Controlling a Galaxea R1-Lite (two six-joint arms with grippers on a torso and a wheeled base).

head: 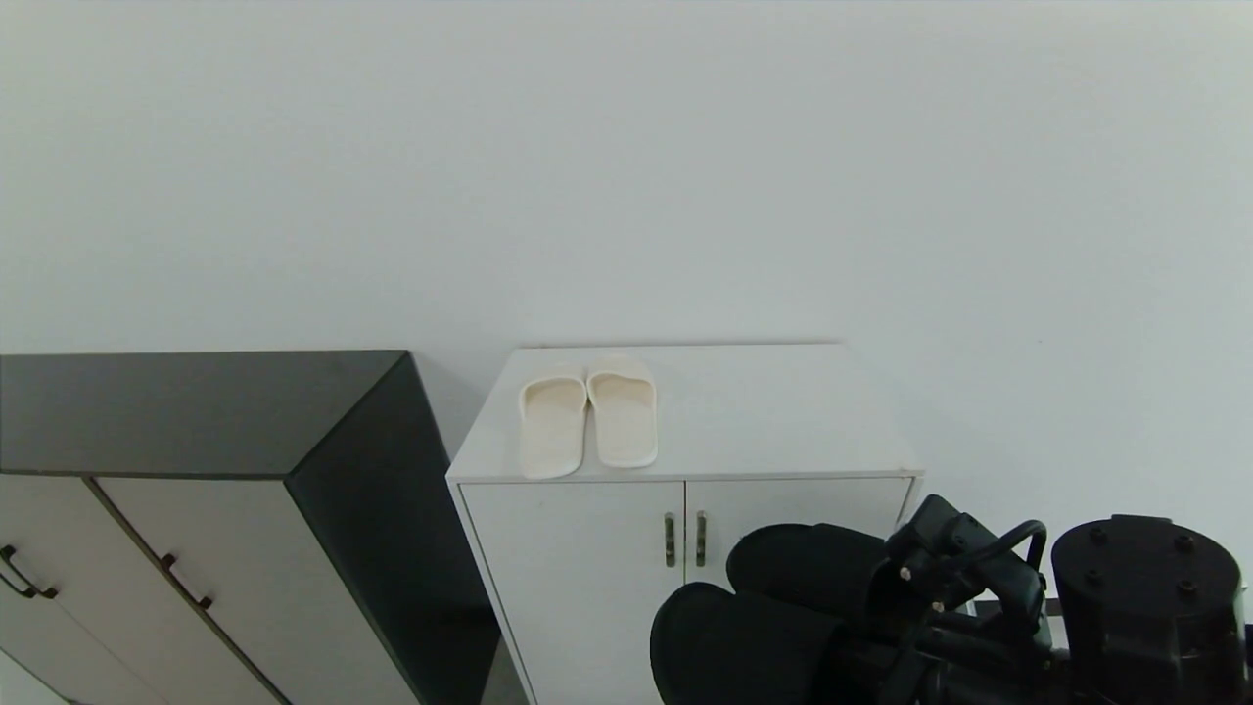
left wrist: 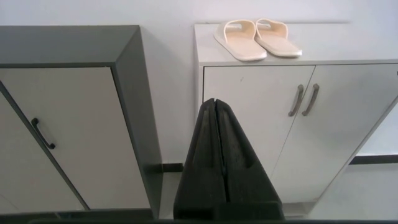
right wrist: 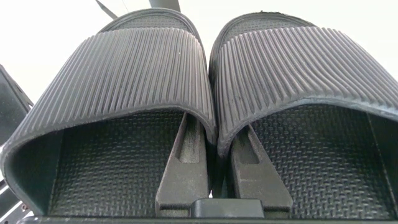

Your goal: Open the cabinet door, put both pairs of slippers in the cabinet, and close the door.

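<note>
A pair of cream slippers lies side by side on top of the white cabinet, near its left front edge. Both cabinet doors are shut, their two handles meeting at the middle. My right gripper is shut on a pair of black slippers, one finger inside each, pinching their inner walls together. In the head view the black slippers hang low in front of the right door. My left gripper is shut on nothing, well back from the left door, below the cream slippers.
A dark grey cabinet with pale doors and black handles stands close to the left of the white cabinet, a narrow gap between them. A plain white wall rises behind both.
</note>
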